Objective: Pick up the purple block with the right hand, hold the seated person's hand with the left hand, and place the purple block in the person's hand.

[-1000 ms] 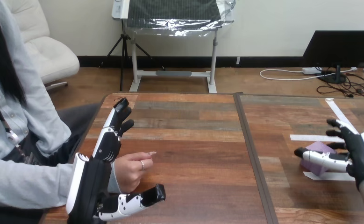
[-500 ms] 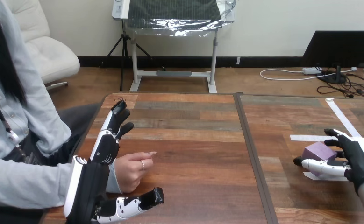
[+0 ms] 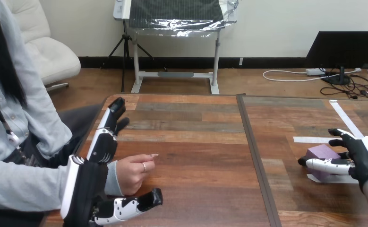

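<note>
The purple block rests on the right half of the table, over a white tape mark. My right hand reaches in from the right and is open: its thumb lies along the block's near side, its straight fingers spread past the far side. At the left, the person's hand lies loosely curled on the table. My left hand is open around it, with straight fingers beyond the person's hand and the thumb stretched out on its near side. I cannot tell whether they touch.
The person sits at the table's left side, forearm along the near left edge. White tape strips lie on the right half of the table. A dark seam splits the tabletop down the middle.
My right hand has come down around the block, which still sits between thumb and fingers. My left hand has drifted slightly left and up. The person's hand has not moved.
</note>
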`<action>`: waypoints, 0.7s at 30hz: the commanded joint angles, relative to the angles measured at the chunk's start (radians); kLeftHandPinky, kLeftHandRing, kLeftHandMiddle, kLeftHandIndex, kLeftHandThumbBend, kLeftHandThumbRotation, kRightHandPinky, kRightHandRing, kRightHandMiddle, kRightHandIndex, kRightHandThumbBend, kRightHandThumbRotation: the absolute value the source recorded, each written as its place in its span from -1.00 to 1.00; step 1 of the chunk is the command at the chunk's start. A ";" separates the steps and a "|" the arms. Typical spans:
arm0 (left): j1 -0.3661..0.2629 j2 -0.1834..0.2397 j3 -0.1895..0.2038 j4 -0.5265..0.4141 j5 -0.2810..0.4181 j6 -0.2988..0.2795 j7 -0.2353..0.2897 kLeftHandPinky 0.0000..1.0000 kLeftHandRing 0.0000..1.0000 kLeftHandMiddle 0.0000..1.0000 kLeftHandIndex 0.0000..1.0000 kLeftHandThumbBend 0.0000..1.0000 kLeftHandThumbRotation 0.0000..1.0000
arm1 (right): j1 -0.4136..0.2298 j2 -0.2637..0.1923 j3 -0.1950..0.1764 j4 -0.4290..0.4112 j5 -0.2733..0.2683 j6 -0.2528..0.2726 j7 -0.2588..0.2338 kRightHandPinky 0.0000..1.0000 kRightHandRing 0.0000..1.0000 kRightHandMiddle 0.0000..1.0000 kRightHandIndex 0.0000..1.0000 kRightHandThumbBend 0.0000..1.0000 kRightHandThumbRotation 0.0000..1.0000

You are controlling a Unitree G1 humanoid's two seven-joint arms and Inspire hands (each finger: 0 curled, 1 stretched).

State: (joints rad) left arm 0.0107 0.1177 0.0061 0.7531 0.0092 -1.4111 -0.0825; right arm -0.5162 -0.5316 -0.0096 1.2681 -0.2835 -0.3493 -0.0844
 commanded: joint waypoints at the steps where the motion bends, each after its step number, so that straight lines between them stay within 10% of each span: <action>1: -0.015 0.009 0.002 -0.055 -0.005 -0.007 -0.004 0.94 0.92 0.92 0.88 1.00 0.13 | -0.049 -0.012 0.019 0.015 -0.010 0.012 0.014 0.34 0.56 0.72 0.81 0.78 -0.40; 21: 0.009 0.017 -0.005 -0.094 -0.027 0.021 -0.020 0.90 0.94 0.92 0.86 1.00 0.12 | -0.039 0.020 0.028 0.019 -0.006 0.050 -0.041 0.48 0.60 0.67 0.74 0.69 -0.67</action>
State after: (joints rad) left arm 0.0508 0.1221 0.0072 0.7052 -0.0018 -1.3952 -0.0969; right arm -0.5190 -0.5321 0.0087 1.2706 -0.2865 -0.3246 -0.0997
